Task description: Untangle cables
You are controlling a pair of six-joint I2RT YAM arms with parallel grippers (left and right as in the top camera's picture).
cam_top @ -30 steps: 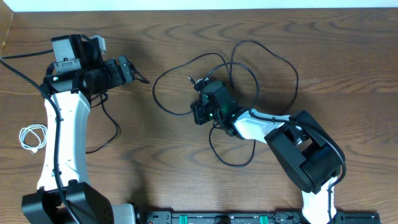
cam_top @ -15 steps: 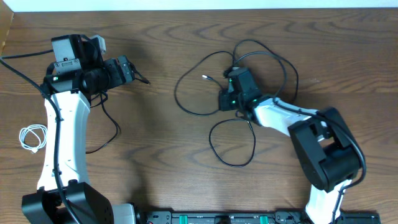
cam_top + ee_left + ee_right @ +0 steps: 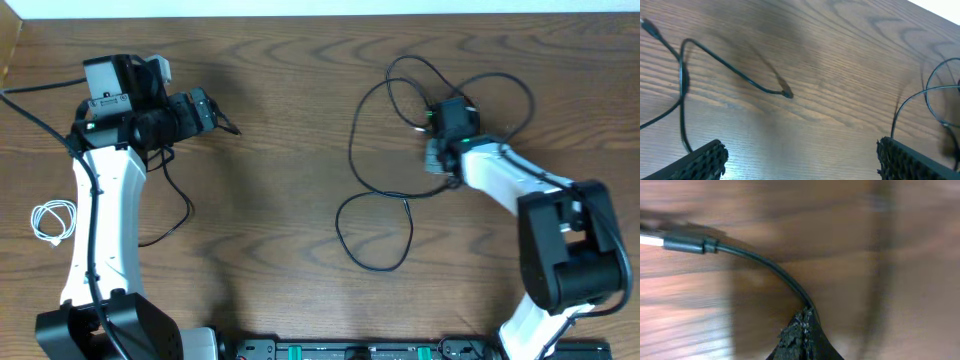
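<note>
A thin black cable (image 3: 372, 180) lies in tangled loops on the wooden table at centre right. My right gripper (image 3: 440, 128) is shut on it near its plug end; the right wrist view shows the closed fingertips (image 3: 805, 330) pinching the black cable (image 3: 765, 262). A second black cable (image 3: 182, 205) runs below my left arm, its free end (image 3: 786, 93) shown in the left wrist view. My left gripper (image 3: 215, 115) is open and empty above the table at upper left, its fingers wide apart (image 3: 800, 160).
A small coiled white cable (image 3: 52, 220) lies at the far left edge. The table's back edge meets a white wall at the top. A black rail with green connectors (image 3: 360, 350) runs along the front edge.
My right gripper has pulled the black cable to the right and up across the table, stretching its loops out. The left arm has not moved.
</note>
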